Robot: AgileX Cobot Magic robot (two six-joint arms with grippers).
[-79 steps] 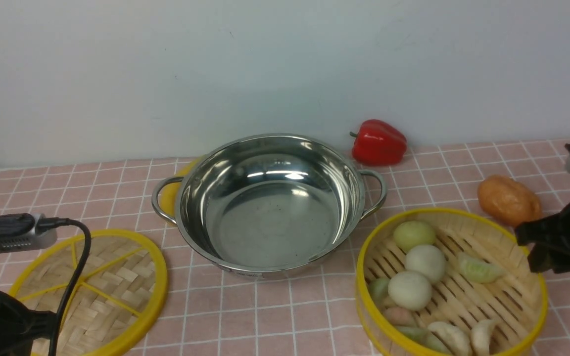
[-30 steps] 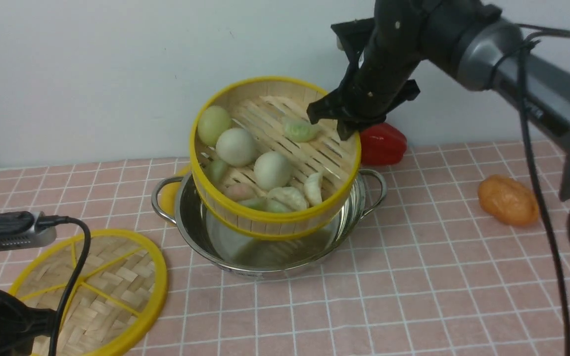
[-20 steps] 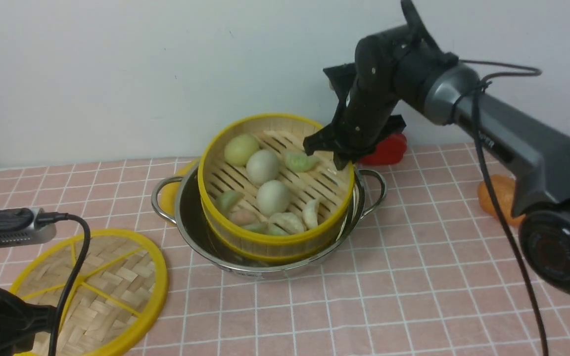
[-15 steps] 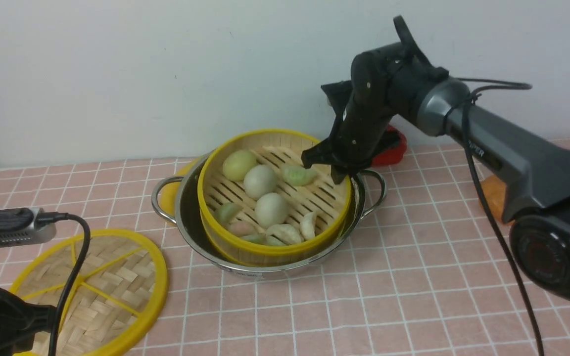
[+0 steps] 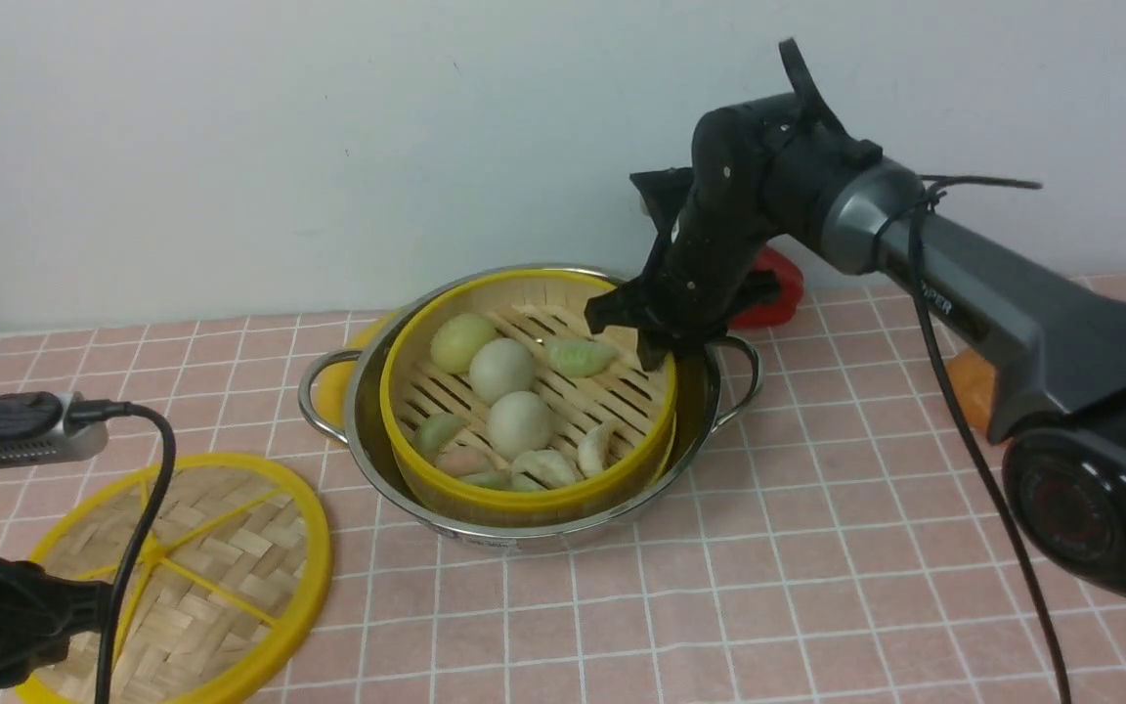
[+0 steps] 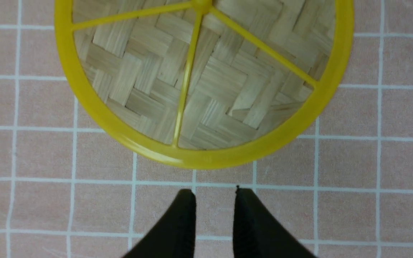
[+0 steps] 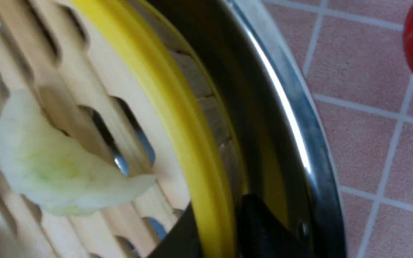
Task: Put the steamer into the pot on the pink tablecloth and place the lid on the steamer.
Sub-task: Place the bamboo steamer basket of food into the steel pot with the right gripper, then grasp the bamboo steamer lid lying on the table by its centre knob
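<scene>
Two fingers (image 7: 260,233) of the right gripper (image 5: 620,338) straddle the far-right rim of the steamer (image 5: 524,499); whether they clench it I cannot tell. The steamer sits inside the pot (image 5: 314,391) on the pink tablecloth (image 5: 768,548).

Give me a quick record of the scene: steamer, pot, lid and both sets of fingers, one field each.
steamer: sits in the pot, food inside
pot: on the cloth
lid: flat on the cloth, left of pot
right fingers: astride the steamer's rim; grip unclear
left fingers: slightly apart, empty, just off the lid's rim
</scene>
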